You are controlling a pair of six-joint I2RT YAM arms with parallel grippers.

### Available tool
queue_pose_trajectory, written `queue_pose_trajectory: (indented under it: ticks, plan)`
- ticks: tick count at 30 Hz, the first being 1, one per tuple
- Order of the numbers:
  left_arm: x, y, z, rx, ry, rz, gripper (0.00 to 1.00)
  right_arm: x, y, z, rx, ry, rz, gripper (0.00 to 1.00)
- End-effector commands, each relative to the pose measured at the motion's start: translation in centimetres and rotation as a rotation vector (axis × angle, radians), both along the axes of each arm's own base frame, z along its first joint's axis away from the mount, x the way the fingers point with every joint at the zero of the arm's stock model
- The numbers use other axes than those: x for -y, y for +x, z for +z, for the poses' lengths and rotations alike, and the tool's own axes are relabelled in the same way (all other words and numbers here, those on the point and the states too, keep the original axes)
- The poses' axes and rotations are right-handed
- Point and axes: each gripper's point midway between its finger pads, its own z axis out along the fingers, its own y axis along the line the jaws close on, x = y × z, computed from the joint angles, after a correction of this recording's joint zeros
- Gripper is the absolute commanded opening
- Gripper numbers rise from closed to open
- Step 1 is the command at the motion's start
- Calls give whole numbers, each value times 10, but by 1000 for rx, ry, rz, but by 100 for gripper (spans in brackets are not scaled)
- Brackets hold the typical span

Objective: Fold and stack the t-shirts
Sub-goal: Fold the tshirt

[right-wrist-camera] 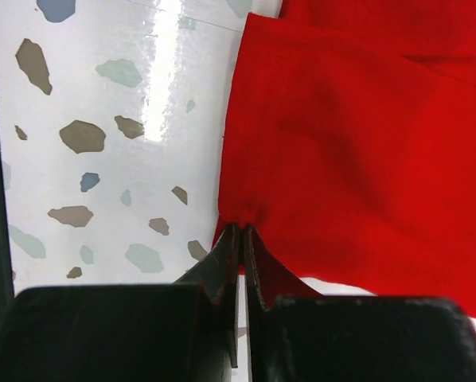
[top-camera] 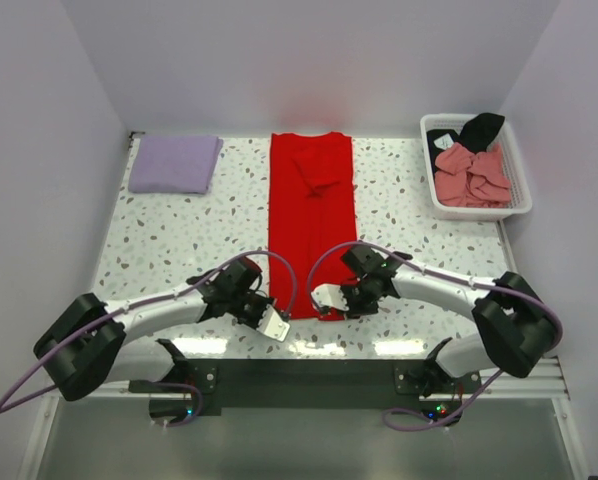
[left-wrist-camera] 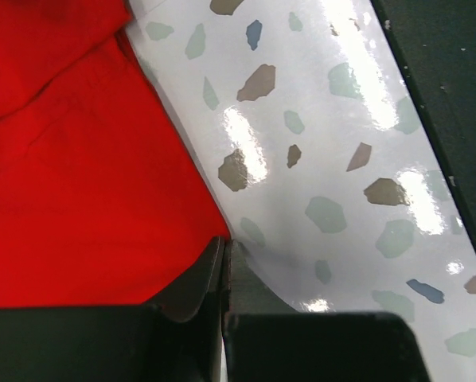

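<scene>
The red t-shirt [top-camera: 311, 215] lies as a long narrow strip down the middle of the table, collar end far. My left gripper [top-camera: 272, 303] is at its near left corner; the left wrist view shows the gripper [left-wrist-camera: 226, 241] shut, tips pinched at the very corner of the red cloth [left-wrist-camera: 79, 175]. My right gripper [top-camera: 345, 306] is at the near right corner. There the right wrist view shows the gripper [right-wrist-camera: 242, 229] shut on the puckered red hem [right-wrist-camera: 365, 143]. A folded lavender t-shirt [top-camera: 174, 163] lies at the back left.
A white slatted basket [top-camera: 520, 190] stands at the back right, holding crumpled salmon-pink shirts [top-camera: 471, 175] and a black one [top-camera: 479, 130]. The speckled table [top-camera: 179, 240] ends just behind both grippers at a dark near edge [left-wrist-camera: 453, 95].
</scene>
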Motion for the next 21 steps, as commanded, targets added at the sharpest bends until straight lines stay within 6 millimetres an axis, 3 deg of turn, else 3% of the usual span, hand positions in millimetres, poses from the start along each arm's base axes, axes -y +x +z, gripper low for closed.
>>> queue_pose_trajectory:
  ticks: [1, 9, 13, 17, 19, 21]
  plan:
    - [-8, -19, 4, -68, 12, -14, 0, 8, -12, 2, -25, -21, -30, 0]
    - [-4, -30, 30, -98, -47, -24, 0, 2, -32, 37, -41, 56, -34, 0]
    - [-7, -37, 32, -121, -50, -15, 0, 5, -42, 40, -67, 57, -57, 0]
    - [-8, -38, 38, -123, -60, -3, 0, 6, -41, 43, -56, 56, -69, 0]
    - [-8, -32, 46, -83, -64, -1, 0, 5, -40, 49, -57, 61, -75, 0]
    - [-5, -20, 60, -32, -79, 12, 0, -1, -27, 63, -29, 82, -106, 0]
